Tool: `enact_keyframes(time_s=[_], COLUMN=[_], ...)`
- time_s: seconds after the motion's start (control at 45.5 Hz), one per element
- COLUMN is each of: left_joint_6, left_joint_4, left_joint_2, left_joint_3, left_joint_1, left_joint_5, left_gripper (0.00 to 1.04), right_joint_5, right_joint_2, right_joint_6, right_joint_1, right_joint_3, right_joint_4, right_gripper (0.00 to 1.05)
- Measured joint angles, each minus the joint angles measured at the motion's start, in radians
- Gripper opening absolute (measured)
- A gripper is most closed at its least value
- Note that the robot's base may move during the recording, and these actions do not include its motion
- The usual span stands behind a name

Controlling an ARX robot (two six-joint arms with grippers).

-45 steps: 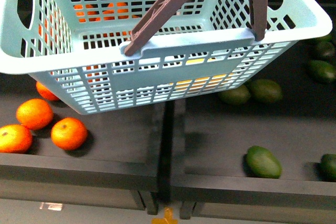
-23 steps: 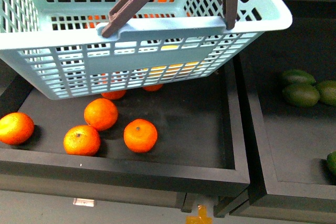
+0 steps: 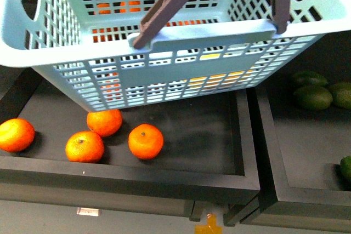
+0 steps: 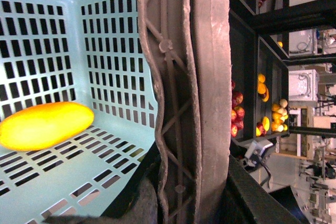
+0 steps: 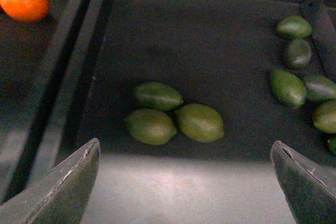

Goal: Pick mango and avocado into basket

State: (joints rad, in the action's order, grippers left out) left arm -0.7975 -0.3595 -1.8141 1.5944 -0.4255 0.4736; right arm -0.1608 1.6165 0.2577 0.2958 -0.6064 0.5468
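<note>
"Where do we see the mango?"

"Smooth, yellow-orange, lying on the floor of the pale teal basket by a slotted wall."

"And our grippers?"

"The right gripper has its fingers spread wide, empty, above three green fruits. The left gripper is holding the basket by the brown handles."

The basket is cut off at the top edge. Some oranges are half hidden behind its slotted wall.

No readable text, labels, brands or numbers anywhere.
</note>
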Motion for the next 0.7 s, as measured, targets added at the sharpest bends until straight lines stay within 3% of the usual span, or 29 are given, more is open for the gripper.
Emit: enact_keyframes(time_s=[0.132,0.374,0.704], left_joint_6=[0.003,0.006,0.001], left_joint_4=[0.0,0.0,0.0], left_joint_2=[0.0,0.0,0.0], left_joint_3=[0.0,0.0,0.0], left_joint_1=[0.006,0.007,0.003], left_joint_5=[-0.023,-0.019,-0.002], left_gripper=[0.2,0.2,0.2], right_joint_5=[-0.048,-0.017,0.004], right_joint_2=[0.194,0.444,0.694], right_joint_6=[0.169,0.414,0.587], right_joint_1=[0.029,0.02,-0.052], right_joint_3=[-0.164,-0.471,-0.791], right_joint_4=[-0.103,-0.297,-0.581], right_gripper=[0.96,0.96,0.96])
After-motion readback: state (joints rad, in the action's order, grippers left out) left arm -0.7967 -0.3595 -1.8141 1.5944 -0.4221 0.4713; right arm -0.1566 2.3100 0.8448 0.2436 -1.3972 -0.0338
